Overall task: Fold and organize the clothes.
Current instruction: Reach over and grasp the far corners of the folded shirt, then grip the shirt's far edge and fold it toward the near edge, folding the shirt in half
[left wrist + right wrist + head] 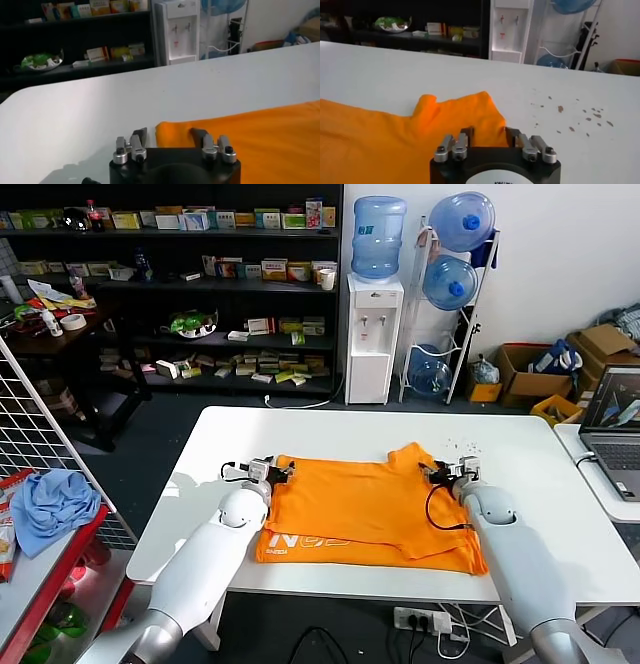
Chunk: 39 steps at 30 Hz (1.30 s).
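Observation:
The clothes are one bright orange T-shirt [370,504], lying flat on the white table [520,444] with white lettering on its near left edge. My left gripper [283,471] is at the shirt's far left corner. In the left wrist view that gripper [170,134] stands open, with the shirt [260,135] corner partly between its fingers and bare table beside it. My right gripper [440,474] is at the far right sleeve. In the right wrist view it [490,132] straddles the orange shirt [380,135], whose cloth fills the gap between fingers that are still apart.
A laptop [615,429] sits on a second table at the right. A light blue cloth [55,504] lies on a rack at the left. Beyond the table are a water dispenser [373,334] and dark shelves. Brown specks [580,112] dot the table near the right gripper.

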Tool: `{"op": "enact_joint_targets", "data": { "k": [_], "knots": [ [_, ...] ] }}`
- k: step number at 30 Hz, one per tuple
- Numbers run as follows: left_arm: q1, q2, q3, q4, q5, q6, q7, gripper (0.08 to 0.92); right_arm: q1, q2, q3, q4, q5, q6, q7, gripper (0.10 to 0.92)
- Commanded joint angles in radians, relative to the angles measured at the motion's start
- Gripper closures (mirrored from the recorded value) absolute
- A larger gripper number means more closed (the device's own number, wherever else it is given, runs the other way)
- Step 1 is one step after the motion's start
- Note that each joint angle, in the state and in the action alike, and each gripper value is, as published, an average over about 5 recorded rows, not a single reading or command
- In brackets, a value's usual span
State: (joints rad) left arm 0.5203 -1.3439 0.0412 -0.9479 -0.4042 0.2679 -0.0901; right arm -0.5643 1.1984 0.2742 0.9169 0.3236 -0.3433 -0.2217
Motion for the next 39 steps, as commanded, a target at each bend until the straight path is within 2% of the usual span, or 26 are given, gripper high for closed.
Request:
{"op": "enact_joint_targets", "data": {
  "k": [1, 6, 10, 13, 17, 24, 30, 39],
  "knots": [
    [0.04, 0.016, 0.001, -0.046, -0.001, 0.005, -0.003, 0.454, 0.01, 0.017, -0.003, -0.024, -0.01, 0.003, 0.009, 0.614],
    [0.068, 0.033, 0.003, -0.094, 0.004, -0.003, -0.01, 0.602, -0.009, 0.015, 0.001, 0.007, -0.006, 0.008, 0.024, 0.752],
    [0.099, 0.064, 0.004, -0.167, 0.015, -0.021, -0.023, 0.714, -0.057, -0.01, -0.003, 0.122, 0.016, 0.024, 0.056, 0.865],
    [0.13, 0.096, -0.003, -0.233, 0.028, -0.036, -0.033, 0.801, -0.117, -0.038, -0.001, 0.262, 0.046, 0.014, 0.095, 0.899],
    [0.187, 0.15, -0.018, -0.341, 0.038, -0.05, -0.045, 0.896, -0.233, -0.085, 0.016, 0.435, 0.063, -0.002, 0.139, 0.9],
    [0.316, 0.232, -0.054, -0.539, 0.039, -0.05, -0.065, 0.908, -0.448, -0.181, 0.072, 0.69, 0.066, -0.024, 0.192, 0.9],
    [0.464, 0.282, -0.079, -0.688, 0.033, -0.027, -0.081, 0.908, -0.633, -0.232, 0.117, 0.849, 0.049, -0.057, 0.219, 0.9],
    [0.674, 0.294, -0.108, -0.82, 0.044, -0.024, -0.098, 0.908, -0.823, -0.266, 0.159, 0.956, -0.012, -0.085, 0.242, 0.9]
  ]
}}
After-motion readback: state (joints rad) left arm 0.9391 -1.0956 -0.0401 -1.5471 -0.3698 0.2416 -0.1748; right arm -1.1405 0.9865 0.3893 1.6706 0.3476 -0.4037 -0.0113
